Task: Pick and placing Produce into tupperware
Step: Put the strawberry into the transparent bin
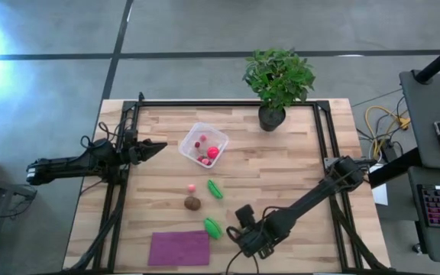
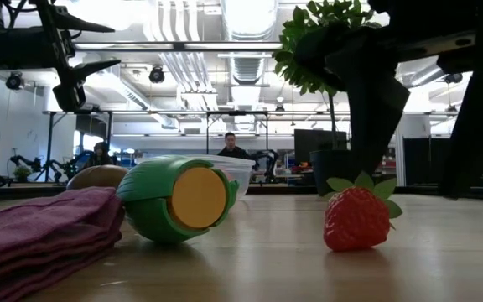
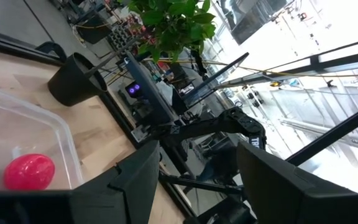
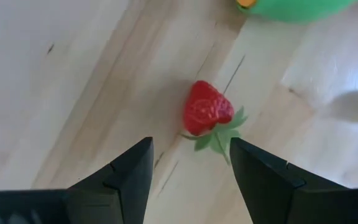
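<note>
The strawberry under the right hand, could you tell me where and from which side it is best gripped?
Grip the strawberry across its red body, coming from above. It lies on its side with its leaves at one end, and the right hand is open above it.

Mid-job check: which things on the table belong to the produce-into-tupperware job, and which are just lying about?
Job: tupperware holding a red ball; strawberry under the open right gripper; two green pieces; brown oval; pink bit.
Lying about: potted plant; purple cloth.
</note>
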